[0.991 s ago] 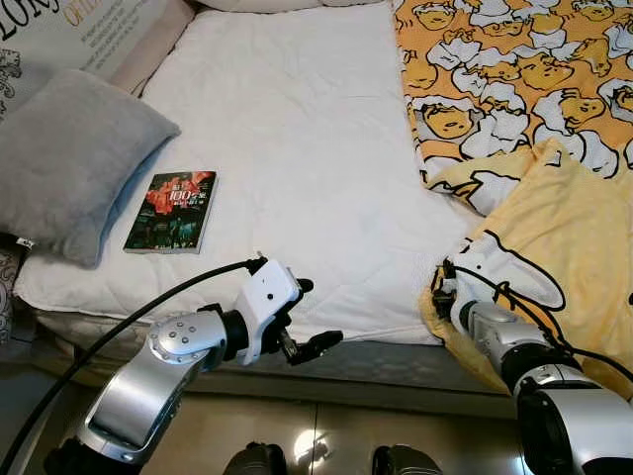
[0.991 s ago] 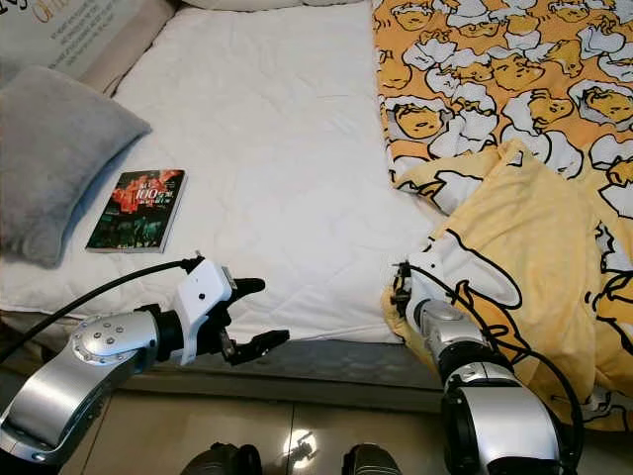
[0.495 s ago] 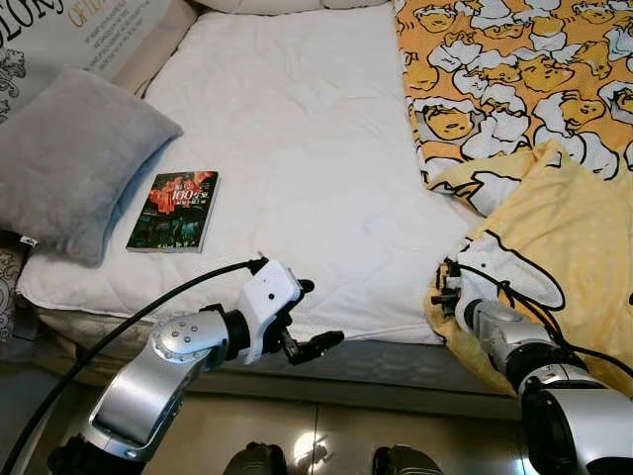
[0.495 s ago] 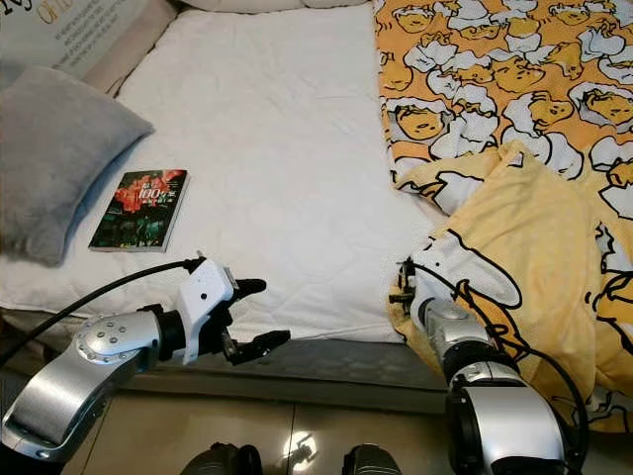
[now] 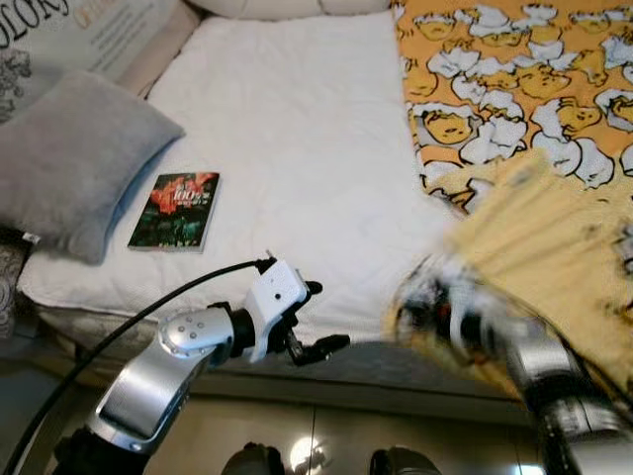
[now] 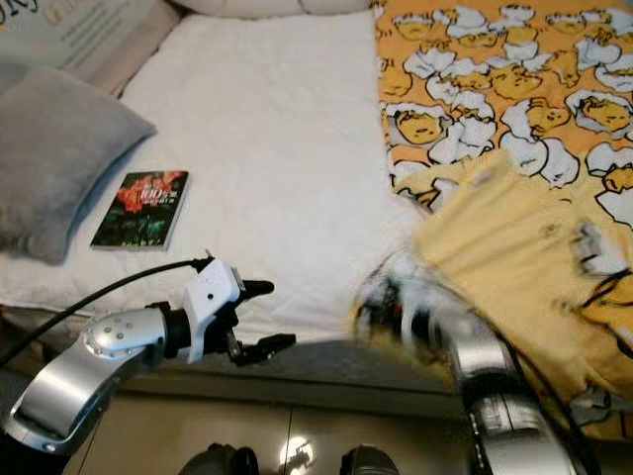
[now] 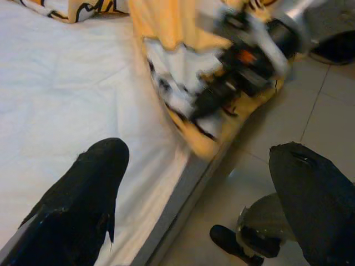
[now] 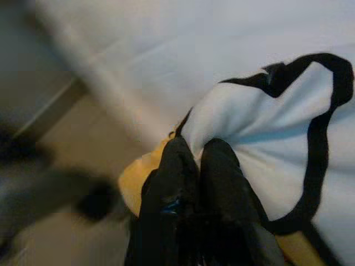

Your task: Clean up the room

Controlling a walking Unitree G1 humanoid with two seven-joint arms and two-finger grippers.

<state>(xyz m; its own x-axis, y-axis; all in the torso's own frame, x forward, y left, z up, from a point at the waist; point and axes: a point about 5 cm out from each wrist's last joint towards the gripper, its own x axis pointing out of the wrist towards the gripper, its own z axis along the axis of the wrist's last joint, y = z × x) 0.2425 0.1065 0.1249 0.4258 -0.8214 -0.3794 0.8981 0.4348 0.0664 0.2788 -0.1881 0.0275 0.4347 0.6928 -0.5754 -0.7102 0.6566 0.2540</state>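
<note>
Far to the left of the left claw (image 5: 326, 317): grey pillow (image 5: 74, 158), leaned at the side of the bed (image 5: 297, 129). Nearer, up and left of that claw: book (image 5: 174, 210), flat on the white sheet, well apart from both fingers. Hung just off the bed's front edge, above the floor (image 5: 326, 435), fingers spread wide, nothing between them. Looked the same through the left wrist view: two black fingers (image 7: 83, 188) parted, bare sheet and floor in the gap.

To the right of it, near the same front edge: right claw (image 8: 197, 147), smeared in the head views, so judged to be mid-swing. Pinched tight on a corner of the yellow blanket (image 5: 554, 228), a white patch with a black outline caught right at the fingertips. Bunched up and to the right of that claw, one fold draped over the bed's edge, the rest spread across the right side of the bed.

Judged step: straightening the blanket, corner in hand, not yet laid flat. Called next for a steady drag of that corner across the sheet toward the left claw's side, or up toward the head of the bed, with the pinch held firm against slipping of thin cloth. Needed care over the book, right in the path of a leftward spread; probably best lifted off first with the free claw. Could not tell the amount of cloth inside the pinch.
</note>
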